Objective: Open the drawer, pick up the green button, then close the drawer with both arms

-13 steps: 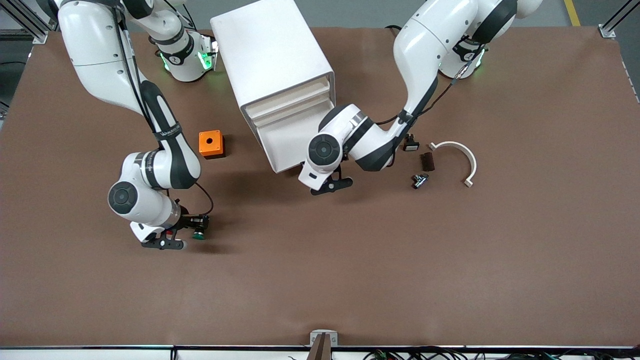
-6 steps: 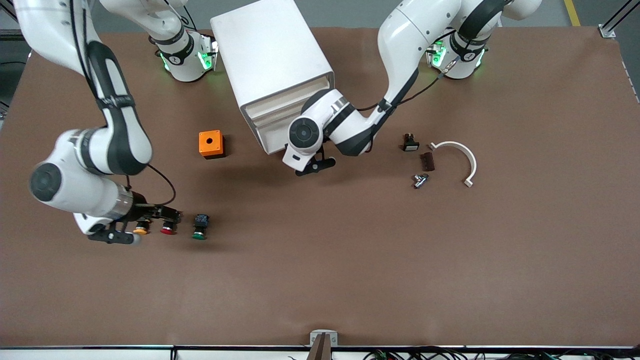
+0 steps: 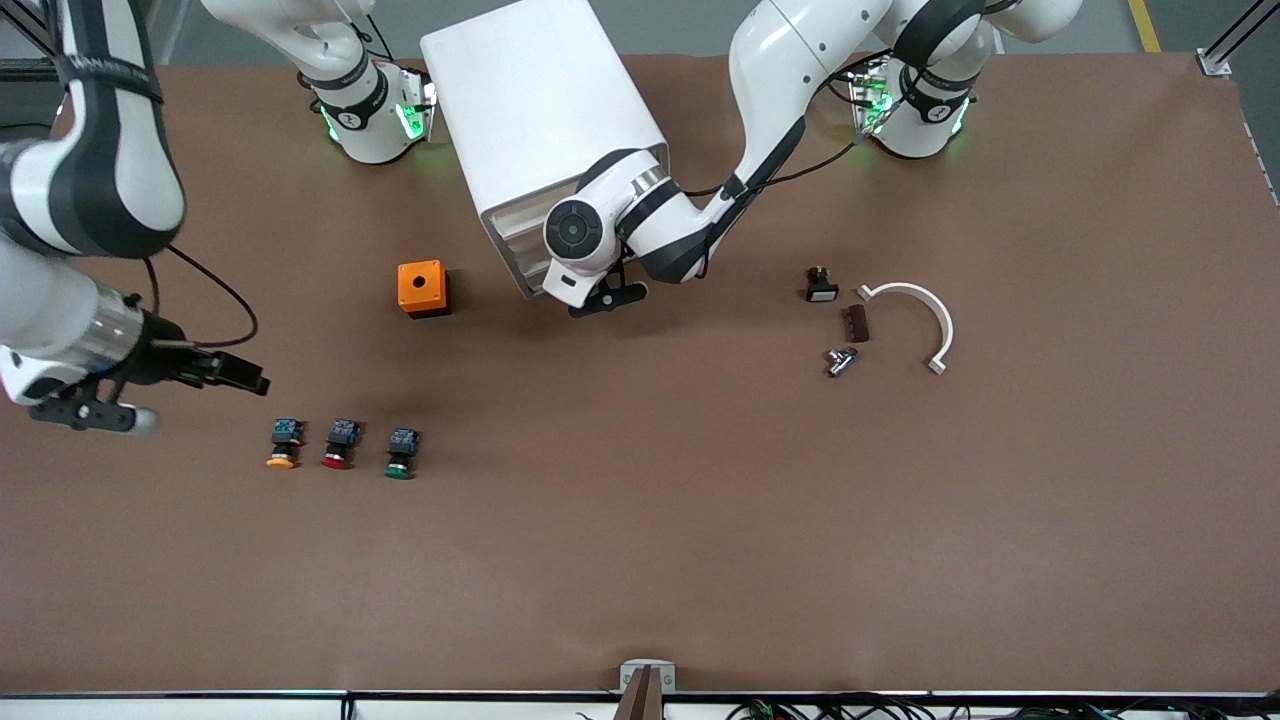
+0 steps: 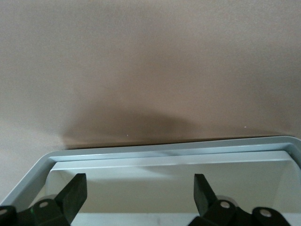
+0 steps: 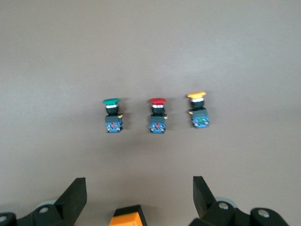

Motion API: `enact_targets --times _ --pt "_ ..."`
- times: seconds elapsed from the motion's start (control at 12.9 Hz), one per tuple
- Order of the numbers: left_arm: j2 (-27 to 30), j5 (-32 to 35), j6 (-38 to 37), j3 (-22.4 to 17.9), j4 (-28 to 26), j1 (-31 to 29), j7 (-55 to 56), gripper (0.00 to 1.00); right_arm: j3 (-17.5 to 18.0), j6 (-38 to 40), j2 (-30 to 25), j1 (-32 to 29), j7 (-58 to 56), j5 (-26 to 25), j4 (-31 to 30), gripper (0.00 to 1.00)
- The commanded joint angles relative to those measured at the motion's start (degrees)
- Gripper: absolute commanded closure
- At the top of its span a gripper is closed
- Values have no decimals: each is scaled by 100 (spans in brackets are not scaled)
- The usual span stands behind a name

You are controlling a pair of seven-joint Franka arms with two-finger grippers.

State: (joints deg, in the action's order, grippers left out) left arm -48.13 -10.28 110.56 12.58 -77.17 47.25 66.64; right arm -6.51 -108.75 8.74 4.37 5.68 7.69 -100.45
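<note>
Matte brown worktop [image 3: 700, 520] with a boxy white plastic cabinet [image 3: 540, 110] of smooth, rounded edges near the robots' bases. The drawer [image 3: 520, 262], a shallow white tray with a thin raised rim [image 4: 169, 148], projects only slightly from the cabinet front. The left pincer [image 3: 600, 297] hangs at that front edge, its dark wedge-shaped fingers [image 4: 75, 190] spread wide over the drawer rim and holding nothing.

The button [image 3: 401, 455], with a round green cap, black barrel and bluish block, lies on its side on the worktop, nearer to the front camera than the orange box [image 3: 422, 288]. It ends a row of three alike: the red-capped button [image 3: 340, 446] lies just beside it, and the yellow-capped button [image 3: 284, 446] follows toward the right arm's end of the worktop. In the right wrist view the three are evenly spaced and apart, the green one [image 5: 112, 114] beside the red [image 5: 157, 114] and then the yellow [image 5: 197, 109].

The right pincer [image 3: 225, 372] is up over the worktop at the right arm's end, fingers [image 5: 73, 195] apart and empty, clear of the row.

The orange box is a small cube with a round hole in its top face. Toward the left arm's end lie a curved white half-ring [image 3: 925, 315], a small ridged brown block [image 3: 855, 322], a small metal fitting [image 3: 838, 360] and a small black part [image 3: 821, 287].
</note>
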Motion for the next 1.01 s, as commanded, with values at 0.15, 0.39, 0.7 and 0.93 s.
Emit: enact_targets --times 0.15,0.39,0.7,0.93 --pt "66 -273 -51 -45 -9 91 77 0 71 415 -1118 -42 548 -470 -159 0" --pt "207 -98 -52 -211 18 -390 -1 0 106 871 -1435 -16 942 -671 -28 0" --pt "1022 1087 -313 -256 18 -1418 -10 0 150 1469 -1401 29 1005 -787 691 0" --pt "1788 1361 -719 -256 18 -2235 -115 0 133 1628 -1156 -24 681 -804 1228 0"
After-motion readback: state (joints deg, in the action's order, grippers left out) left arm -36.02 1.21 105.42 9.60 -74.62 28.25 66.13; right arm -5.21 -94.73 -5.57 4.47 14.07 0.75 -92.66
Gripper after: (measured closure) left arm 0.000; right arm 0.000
